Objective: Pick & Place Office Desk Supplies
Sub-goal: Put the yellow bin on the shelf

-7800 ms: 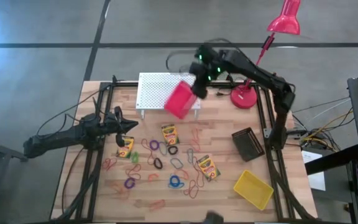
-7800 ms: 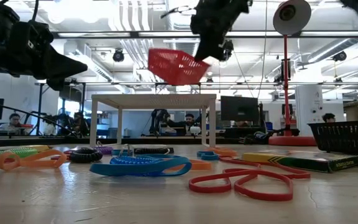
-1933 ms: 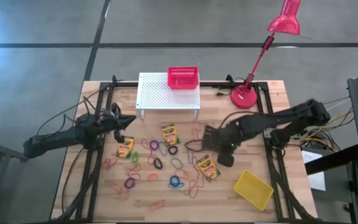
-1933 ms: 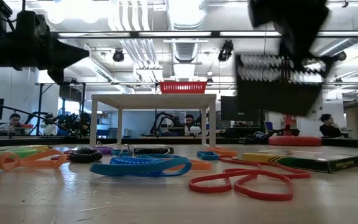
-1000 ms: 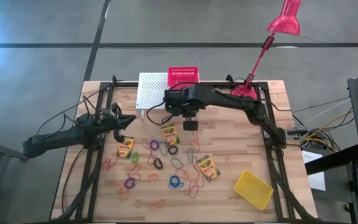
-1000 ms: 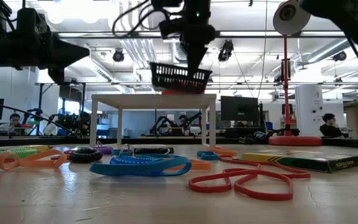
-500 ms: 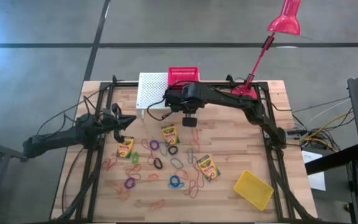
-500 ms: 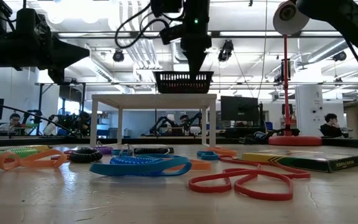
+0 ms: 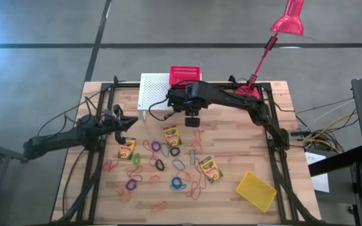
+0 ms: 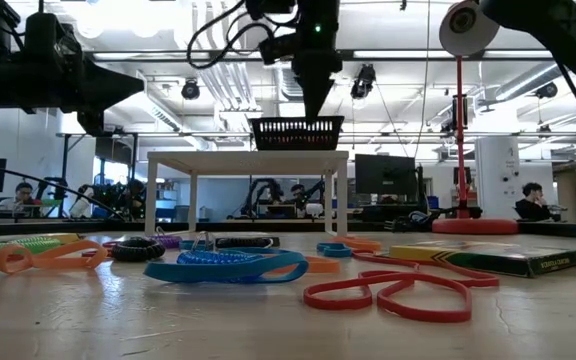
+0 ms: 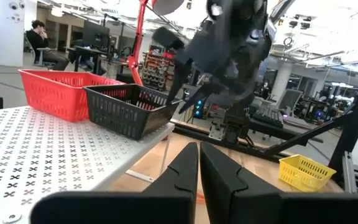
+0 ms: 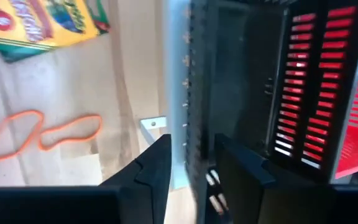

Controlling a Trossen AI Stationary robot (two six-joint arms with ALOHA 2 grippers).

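Since a moment ago I have set the black basket (image 10: 297, 132) flat on the white stand (image 10: 247, 157), right beside the red basket (image 9: 185, 76), and my right fingers have started to part.

My left gripper (image 9: 119, 122) hovers at the table's left side, fingers pressed shut on nothing, high above the table behind a crayon box (image 9: 126, 149). To its right, coloured elastic loops (image 9: 158, 164) lie scattered across the wooden table (image 9: 231, 135), with a second crayon box (image 9: 171, 135) among them and a third (image 9: 210, 169) nearer the front.

My right gripper (image 12: 190, 163) reaches over the stand's front edge, one finger (image 12: 155, 167) outside the black basket's near wall and the other inside it. They straddle the rim; I cannot tell whether they still pinch it.

Farthest right, the yellow basket (image 9: 256, 191) sits at the table's front corner.
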